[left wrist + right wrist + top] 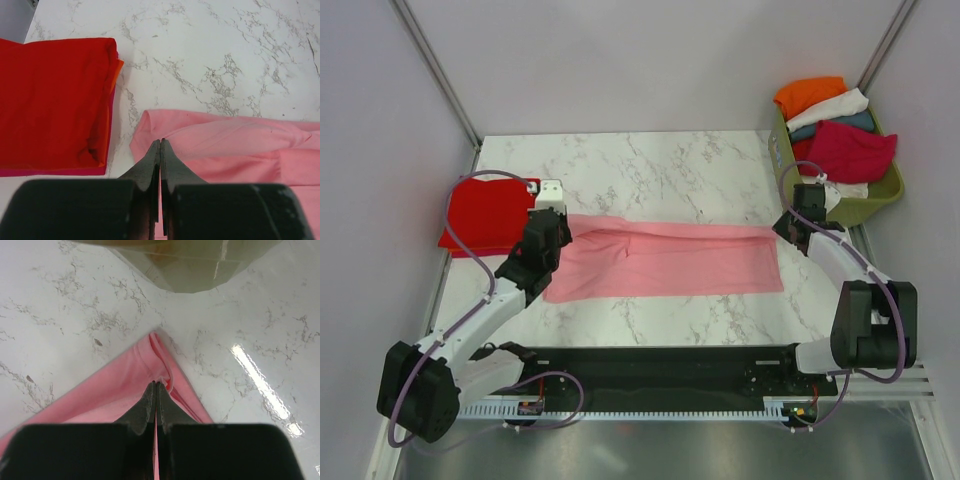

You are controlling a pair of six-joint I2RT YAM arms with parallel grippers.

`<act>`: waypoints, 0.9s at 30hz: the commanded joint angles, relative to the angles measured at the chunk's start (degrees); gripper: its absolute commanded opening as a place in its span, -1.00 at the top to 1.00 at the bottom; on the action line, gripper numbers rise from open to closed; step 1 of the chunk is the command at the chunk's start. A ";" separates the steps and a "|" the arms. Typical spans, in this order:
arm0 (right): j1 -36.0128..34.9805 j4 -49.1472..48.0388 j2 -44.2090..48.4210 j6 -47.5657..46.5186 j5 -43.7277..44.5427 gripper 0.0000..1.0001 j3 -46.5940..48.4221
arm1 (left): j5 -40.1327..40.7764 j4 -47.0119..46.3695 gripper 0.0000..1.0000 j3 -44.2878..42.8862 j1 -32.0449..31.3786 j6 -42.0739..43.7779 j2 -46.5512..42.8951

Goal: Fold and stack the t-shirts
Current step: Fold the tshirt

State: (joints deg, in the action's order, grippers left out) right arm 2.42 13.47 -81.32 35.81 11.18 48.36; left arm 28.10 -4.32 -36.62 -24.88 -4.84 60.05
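No legible text, brand, number or sign anywhere in the three views. Only a small bluish patch (776, 150) on the left wall of the olive-green basket (868, 206), too small to read or even to identify as a label.

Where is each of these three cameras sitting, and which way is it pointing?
Top: above and behind the arms, looking down on the table; both arms show.
Left wrist: on the left arm, facing past the shut left gripper to the pink shirt and red pile.
Right wrist: on the right arm, facing past the shut right gripper to the shirt's corner and basket.
Shared: all three see the pink shirt.
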 commanded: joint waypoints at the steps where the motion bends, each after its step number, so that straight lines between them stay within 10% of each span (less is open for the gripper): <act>1: 0.22 -2.05 2.30 0.57 -0.02 1.00 -0.72 | 2.05 0.10 0.96 0.67 -0.34 -2.45 -1.52; 27: 0.22 -2.05 7.66 1.36 -0.63 1.00 -6.87 | 1.61 5.81 0.96 3.66 -1.48 -6.93 -6.87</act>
State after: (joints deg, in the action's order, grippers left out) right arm 2.42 12.75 -75.77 36.10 10.61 42.74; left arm 28.38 0.60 -33.93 -26.02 -8.64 55.07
